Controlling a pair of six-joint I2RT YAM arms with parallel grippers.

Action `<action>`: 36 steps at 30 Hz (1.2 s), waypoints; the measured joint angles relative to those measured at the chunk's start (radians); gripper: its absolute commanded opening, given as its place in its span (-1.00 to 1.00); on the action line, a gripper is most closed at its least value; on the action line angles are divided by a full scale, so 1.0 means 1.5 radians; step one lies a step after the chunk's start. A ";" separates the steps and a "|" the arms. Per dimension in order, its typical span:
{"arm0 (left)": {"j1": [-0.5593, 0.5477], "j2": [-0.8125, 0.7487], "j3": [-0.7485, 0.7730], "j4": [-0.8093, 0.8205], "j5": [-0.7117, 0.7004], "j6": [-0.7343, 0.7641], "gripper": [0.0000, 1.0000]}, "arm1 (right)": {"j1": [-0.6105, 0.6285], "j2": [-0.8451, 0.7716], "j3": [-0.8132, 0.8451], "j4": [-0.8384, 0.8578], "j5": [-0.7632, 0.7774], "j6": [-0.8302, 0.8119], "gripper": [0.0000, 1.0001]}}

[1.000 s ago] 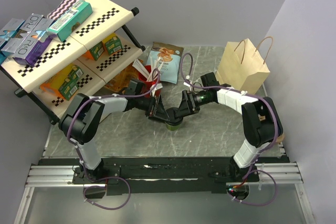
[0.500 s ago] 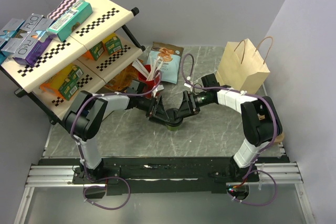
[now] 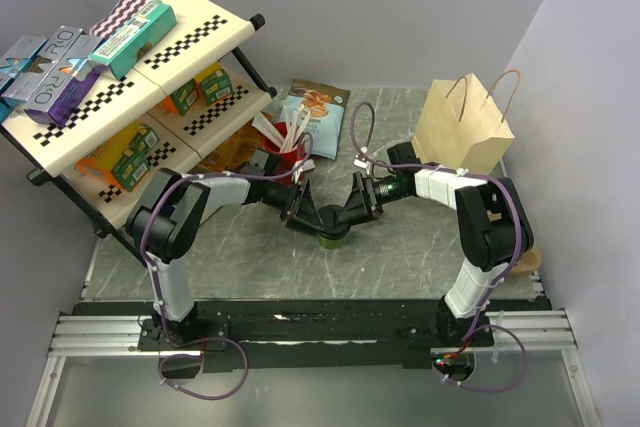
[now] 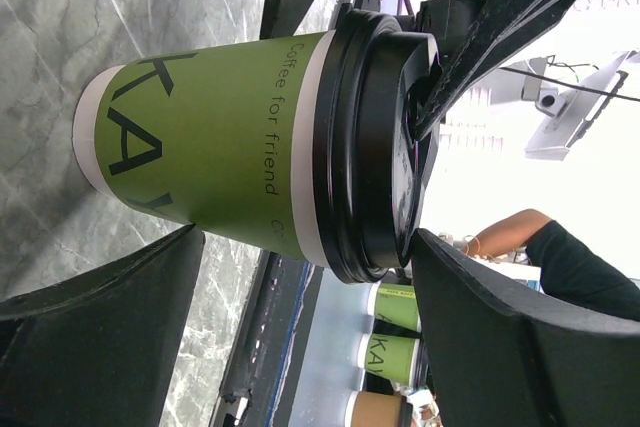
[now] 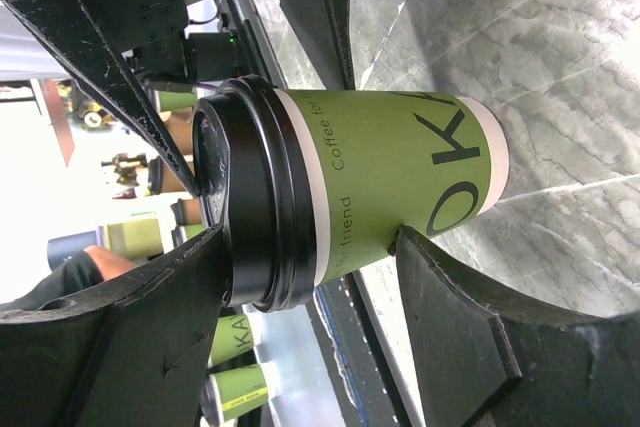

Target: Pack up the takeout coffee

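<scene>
- Near the middle of the marbled table [image 3: 250, 267], a little toward 6 o'clock, the takeout coffee [image 3: 331, 236] stands upright on its base, a green paper cup with dark lettering.
- Its black lid [image 4: 375, 137] is seated on the rim.
- At the cup's 9 o'clock sits the left gripper [image 3: 318, 224], its arm reaching in from the 8 o'clock side of the table.
- From the left wrist view its jaws are spread wide. One finger [image 4: 110, 337] sits down by the cup's base and the other up by the lid, so the jaws stand one above the other.
- Both tips are just beside the cup and I can't see them pressing on it.
- At the cup's 3 o'clock is the right gripper [image 3: 345, 224], facing the left one across the cup.
- Its jaws also stand wide and one above the other. The lower finger [image 5: 470, 337] meets the cup wall near the base and the upper one lies against the lid rim.
- Whether those tips squeeze or only rest there I cannot tell. The cup sits at the tips, not deep between them.
- A red cup [image 3: 290, 159] with white stirrers stands at the green cup's 11 o'clock, well apart from it.
- A snack pouch [image 3: 315, 117] lies flat at 12 o'clock.
- A brown paper bag [image 3: 462, 132] stands open at the table's 2 o'clock.
- A tilted checkered shelf [image 3: 150, 67] of boxes fills the 10 o'clock corner.
</scene>
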 measured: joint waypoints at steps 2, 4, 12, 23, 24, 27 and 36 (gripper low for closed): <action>0.000 0.003 0.006 -0.011 0.000 0.006 0.72 | -0.002 0.002 -0.003 0.005 -0.004 0.005 0.44; 0.000 0.008 0.014 -0.025 0.000 0.012 0.72 | -0.004 0.002 -0.006 0.012 -0.006 0.010 0.44; -0.001 0.014 0.028 -0.061 -0.006 0.025 0.72 | -0.005 0.004 -0.008 0.019 -0.010 0.015 0.43; -0.001 0.042 0.058 -0.129 0.002 0.030 0.70 | -0.005 0.005 -0.009 0.023 -0.012 0.017 0.43; -0.001 0.046 0.063 -0.138 0.004 0.030 0.70 | -0.005 0.005 -0.009 0.023 -0.012 0.017 0.43; -0.001 0.052 0.070 -0.156 0.005 0.029 0.70 | -0.005 0.005 -0.009 0.025 -0.012 0.018 0.43; 0.000 0.058 0.057 -0.152 0.011 0.003 0.71 | -0.007 0.011 -0.012 0.040 -0.022 0.026 0.43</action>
